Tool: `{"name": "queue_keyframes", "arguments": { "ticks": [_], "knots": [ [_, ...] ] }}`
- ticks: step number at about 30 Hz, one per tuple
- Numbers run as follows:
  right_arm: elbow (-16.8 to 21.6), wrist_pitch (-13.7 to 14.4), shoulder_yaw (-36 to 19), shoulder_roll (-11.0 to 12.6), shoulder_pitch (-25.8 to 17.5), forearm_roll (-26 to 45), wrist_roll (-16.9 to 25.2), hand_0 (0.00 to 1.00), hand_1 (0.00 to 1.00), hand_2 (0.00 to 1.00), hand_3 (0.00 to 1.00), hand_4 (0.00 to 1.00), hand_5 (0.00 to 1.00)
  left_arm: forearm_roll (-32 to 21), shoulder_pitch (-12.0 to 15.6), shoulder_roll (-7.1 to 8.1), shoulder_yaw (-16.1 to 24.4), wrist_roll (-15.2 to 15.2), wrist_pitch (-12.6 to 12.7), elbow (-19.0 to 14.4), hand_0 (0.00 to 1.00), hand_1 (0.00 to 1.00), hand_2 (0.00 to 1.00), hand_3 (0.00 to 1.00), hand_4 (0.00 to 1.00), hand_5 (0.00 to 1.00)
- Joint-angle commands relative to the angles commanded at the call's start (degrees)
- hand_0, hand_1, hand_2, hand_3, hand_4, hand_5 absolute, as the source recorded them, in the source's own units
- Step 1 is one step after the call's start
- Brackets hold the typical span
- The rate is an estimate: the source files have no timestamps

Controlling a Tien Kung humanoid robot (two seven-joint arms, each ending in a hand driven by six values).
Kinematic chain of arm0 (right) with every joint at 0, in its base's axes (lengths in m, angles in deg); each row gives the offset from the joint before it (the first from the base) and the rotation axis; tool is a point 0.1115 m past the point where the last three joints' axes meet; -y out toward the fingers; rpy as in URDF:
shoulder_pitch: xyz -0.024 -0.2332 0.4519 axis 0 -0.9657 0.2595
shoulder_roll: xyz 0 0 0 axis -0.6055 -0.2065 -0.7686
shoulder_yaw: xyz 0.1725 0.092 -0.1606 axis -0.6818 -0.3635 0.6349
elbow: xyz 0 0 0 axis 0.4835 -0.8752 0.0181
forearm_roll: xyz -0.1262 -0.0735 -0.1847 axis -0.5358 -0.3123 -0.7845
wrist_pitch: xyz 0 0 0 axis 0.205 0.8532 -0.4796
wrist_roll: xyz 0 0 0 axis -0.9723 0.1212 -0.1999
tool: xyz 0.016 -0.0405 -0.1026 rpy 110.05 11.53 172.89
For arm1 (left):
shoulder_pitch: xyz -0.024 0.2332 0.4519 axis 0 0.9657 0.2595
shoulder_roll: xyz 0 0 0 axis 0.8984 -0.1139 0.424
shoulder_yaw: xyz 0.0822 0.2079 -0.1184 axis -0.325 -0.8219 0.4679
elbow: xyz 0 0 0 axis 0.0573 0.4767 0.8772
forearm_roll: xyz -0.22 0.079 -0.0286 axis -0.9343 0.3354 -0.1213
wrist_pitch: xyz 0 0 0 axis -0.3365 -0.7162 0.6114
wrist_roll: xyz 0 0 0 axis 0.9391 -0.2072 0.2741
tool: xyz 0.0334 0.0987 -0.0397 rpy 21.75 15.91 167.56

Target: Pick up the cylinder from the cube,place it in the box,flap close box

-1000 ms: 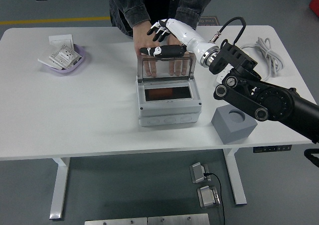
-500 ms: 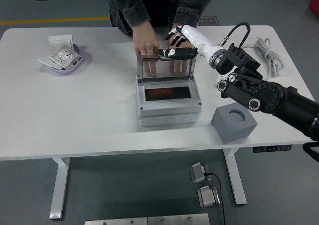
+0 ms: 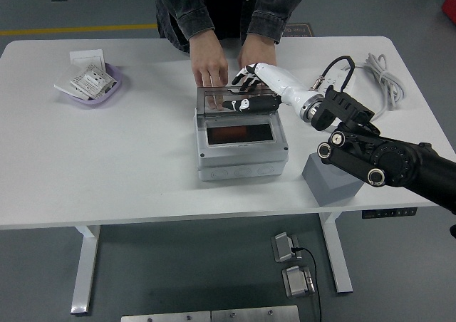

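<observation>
Your right hand [image 3: 246, 94] lay flat, fingers extended and gripping nothing, on the box [image 3: 242, 140] lid's top edge; a person's hands [image 3: 211, 69] rested just behind it.

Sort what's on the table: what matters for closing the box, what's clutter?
Job: box, its clear lid, right hand on the lid, grey cube.
Clutter: purple dish of packets, white cable. Person's hands behind the box.
</observation>
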Motion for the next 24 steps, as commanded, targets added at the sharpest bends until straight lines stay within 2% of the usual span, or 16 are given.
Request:
{"name": "queue_keyframes", "arguments": {
  "ticks": [4, 8, 24],
  "knots": [
    [4.42, -0.14, -0.15, 1.92, -0.78, -2.21, -1.08, 0.71, 0.553, 0.581, 0.679, 0.939, 0.615, 0.07, 0.14, 0.01, 0.14, -0.01, 0.0, -0.01, 0.622, 0.647, 0.604, 0.618, 0.643, 0.169],
    [7.18, -0.2, 0.06, 2.88, -1.25, -3.09, -1.62, 0.71, 0.554, 0.582, 0.678, 0.937, 0.618, 0.12, 0.28, 0.06, 0.21, -0.02, -0.01, 0.01, 0.622, 0.647, 0.604, 0.618, 0.642, 0.168],
    [11.41, -0.14, 0.28, 4.6, -3.57, -4.2, -2.63, 0.701, 0.551, 0.591, 0.69, 0.934, 0.618, 0.78, 0.25, 0.02, 0.9, -0.01, 0.0, -0.02, 0.622, 0.647, 0.603, 0.617, 0.643, 0.168]
  ]
}}
